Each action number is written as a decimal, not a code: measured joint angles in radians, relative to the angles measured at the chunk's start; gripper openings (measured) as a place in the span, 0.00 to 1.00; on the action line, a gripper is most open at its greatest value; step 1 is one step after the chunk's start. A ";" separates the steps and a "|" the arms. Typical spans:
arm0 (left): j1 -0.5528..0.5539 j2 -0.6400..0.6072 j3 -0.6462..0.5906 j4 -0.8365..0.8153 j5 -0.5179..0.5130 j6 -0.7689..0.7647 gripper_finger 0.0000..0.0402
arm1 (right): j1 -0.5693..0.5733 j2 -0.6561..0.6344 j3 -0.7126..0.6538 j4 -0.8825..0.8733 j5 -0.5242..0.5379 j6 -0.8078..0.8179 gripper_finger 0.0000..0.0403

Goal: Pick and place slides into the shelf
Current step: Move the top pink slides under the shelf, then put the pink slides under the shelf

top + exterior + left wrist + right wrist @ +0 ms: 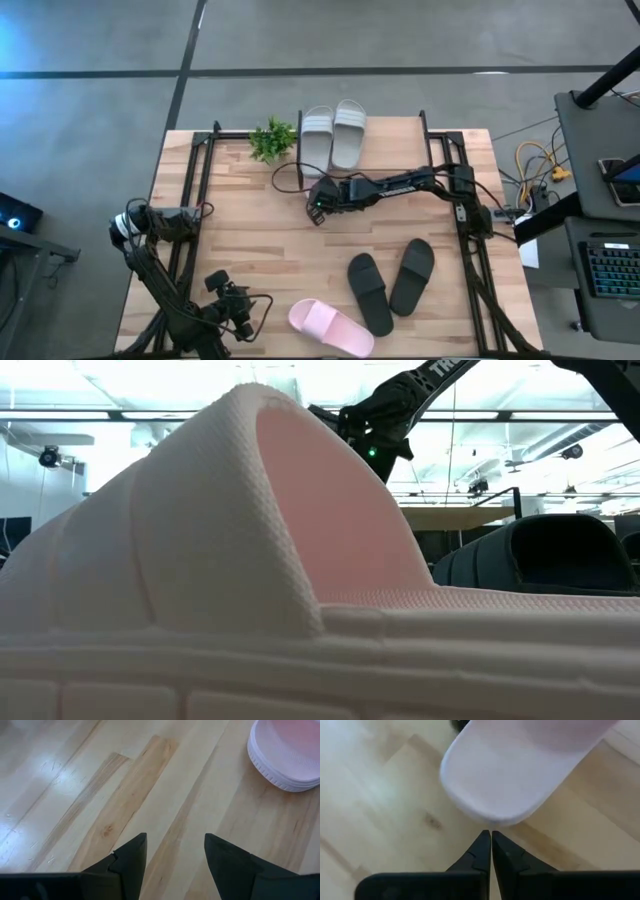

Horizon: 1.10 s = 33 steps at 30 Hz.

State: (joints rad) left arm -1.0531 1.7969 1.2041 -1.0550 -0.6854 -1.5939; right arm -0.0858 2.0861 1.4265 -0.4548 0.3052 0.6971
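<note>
Two pale grey-green slides (318, 138) (349, 130) lie side by side on the shelf's top board (395, 140) at the table's far side. My right gripper (316, 190) (491, 836) is shut, its tips right at the rounded near end of a pink slide under the shelf. Two black slides (370, 292) (412, 275) lie soles down near the right front. One pink slide (330, 326) (250, 560) lies at the near edge. The other pink slide shows in the right wrist view. My left gripper (243, 318) (175, 840) hangs open over bare wood, left of the pink slide (287, 755). My right gripper's shut fingertips (485, 845) point at the near end of that other pink slide, which lies on the tabletop under the shelf. I cannot tell whether the tips touch it or stop just short of it.
A small green plant (272, 138) stands left of the shelf. Black frame rails (200, 200) (470, 250) run along both table sides. Bare wood lies between the shelf and the slides at the front. In the low view the pink slide fills most of the picture.
</note>
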 joint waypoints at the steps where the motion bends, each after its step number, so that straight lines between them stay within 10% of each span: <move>1: 0.000 0.000 0.000 0.000 0.000 0.000 0.46 | 0.007 0.000 0.000 -0.004 -0.003 0.000 0.02; 10: 0.000 0.000 0.000 0.000 0.000 0.000 0.46 | 0.097 -0.018 0.010 -0.099 -0.033 0.024 0.02; 21: 0.000 0.000 -0.006 0.000 0.001 0.003 0.46 | 0.339 -0.192 0.033 -0.236 -0.467 -0.258 0.04; 33: 0.000 0.000 -0.015 0.001 0.001 0.003 0.46 | 0.556 -0.136 0.093 -0.230 -0.340 -0.350 0.45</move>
State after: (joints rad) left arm -1.0531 1.7969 1.1889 -1.0543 -0.6845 -1.5906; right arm 0.4699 1.9496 1.5197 -0.6849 -0.0351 0.3471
